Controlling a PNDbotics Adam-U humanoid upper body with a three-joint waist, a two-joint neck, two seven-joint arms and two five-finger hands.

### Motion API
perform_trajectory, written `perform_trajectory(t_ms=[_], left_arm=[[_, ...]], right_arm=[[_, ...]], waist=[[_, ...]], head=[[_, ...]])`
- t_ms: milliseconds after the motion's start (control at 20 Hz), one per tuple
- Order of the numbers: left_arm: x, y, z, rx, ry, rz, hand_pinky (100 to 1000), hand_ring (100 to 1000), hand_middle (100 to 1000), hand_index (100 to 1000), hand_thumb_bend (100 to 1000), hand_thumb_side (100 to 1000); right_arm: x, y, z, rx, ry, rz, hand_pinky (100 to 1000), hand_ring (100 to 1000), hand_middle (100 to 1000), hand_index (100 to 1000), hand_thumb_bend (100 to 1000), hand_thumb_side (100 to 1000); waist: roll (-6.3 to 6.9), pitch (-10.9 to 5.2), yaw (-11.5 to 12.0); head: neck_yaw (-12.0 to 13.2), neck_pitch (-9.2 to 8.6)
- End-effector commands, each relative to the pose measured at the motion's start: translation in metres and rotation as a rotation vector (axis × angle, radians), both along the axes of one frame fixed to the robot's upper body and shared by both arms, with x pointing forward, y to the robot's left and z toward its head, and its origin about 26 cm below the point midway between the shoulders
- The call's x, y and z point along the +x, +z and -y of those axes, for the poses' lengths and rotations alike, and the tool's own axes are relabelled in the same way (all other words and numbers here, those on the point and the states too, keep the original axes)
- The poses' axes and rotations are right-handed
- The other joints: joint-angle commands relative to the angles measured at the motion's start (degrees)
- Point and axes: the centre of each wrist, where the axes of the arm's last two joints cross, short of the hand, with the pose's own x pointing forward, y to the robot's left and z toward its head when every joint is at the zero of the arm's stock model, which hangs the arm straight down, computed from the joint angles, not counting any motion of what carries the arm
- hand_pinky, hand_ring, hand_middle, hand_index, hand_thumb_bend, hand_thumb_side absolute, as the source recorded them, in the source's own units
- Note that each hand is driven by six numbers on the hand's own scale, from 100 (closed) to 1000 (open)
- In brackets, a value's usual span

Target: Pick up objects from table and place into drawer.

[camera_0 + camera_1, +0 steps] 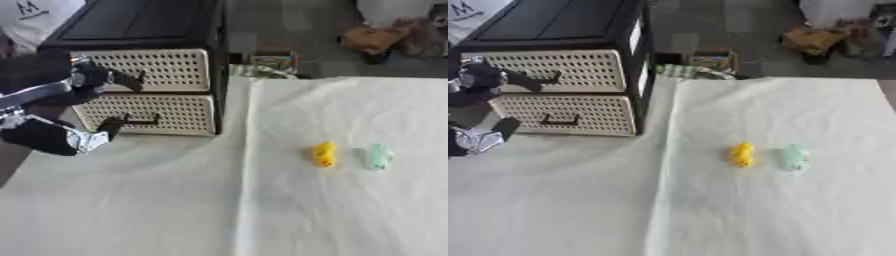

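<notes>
So the black drawer unit (149, 30) with two cream perforated drawers (149, 107), both shut, sits at the white-covered table's (175, 210) far left. The left hand (66, 137) hangs in front of the drawers. A yellow toy (325, 153) and a pale green toy (377, 156) sit side by side, well right.

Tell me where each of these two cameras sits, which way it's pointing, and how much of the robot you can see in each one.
Left eye view: sits in the robot's head, looking down at the table; the drawer unit stands far left, and the left hand reaches toward the drawers.
Right eye view: same head, set slightly to the right, looking down likewise; only part of the left arm shows at the left edge.
Both share the yellow toy, the pale green toy and the drawers. The right hand shows in neither.
</notes>
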Motion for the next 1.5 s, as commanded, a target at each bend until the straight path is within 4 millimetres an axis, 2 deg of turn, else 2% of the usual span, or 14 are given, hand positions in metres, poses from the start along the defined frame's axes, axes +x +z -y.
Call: perform_trajectory(t_ms=[50, 550, 750, 950, 1500], left_arm=[[-0.002, 0.008, -0.003, -0.045, 0.038, 0.001, 100, 100, 100, 857, 105, 408], [0.000, 0.012, -0.010, -0.219, 0.152, -0.056, 100, 100, 100, 880, 105, 408], [-0.002, 0.015, -0.006, -0.268, 0.188, -0.044, 100, 100, 100, 878, 105, 408], [-0.003, 0.019, -0.005, -0.272, 0.234, 0.016, 100, 100, 100, 871, 105, 408], [0.009, 0.012, -0.009, -0.195, 0.296, 0.134, 100, 100, 100, 884, 105, 408]], right_arm=[[-0.005, 0.009, 0.001, -0.001, 0.000, 0.032, 818, 766, 465, 833, 403, 1000], [-0.005, 0.008, 0.002, 0.005, -0.008, 0.023, 818, 765, 463, 831, 407, 1000], [-0.005, 0.007, 0.002, 0.007, -0.007, 0.018, 818, 764, 462, 830, 408, 1000], [-0.005, 0.007, 0.001, 0.008, -0.004, 0.019, 818, 764, 461, 830, 408, 1000], [-0.005, 0.009, 0.001, 0.024, 0.003, 0.029, 818, 761, 460, 827, 403, 1000]], waist=[[0.02, -0.97, -0.1], [0.05, -0.87, 0.0], [0.08, -0.78, -0.1], [0.13, -0.59, -0.3], [0.18, 0.44, -1.0]], head=[[0.1, -0.76], [0.0, -0.74], [0.2, -0.89], [0.4, -1.13], [1.0, -2.09]])
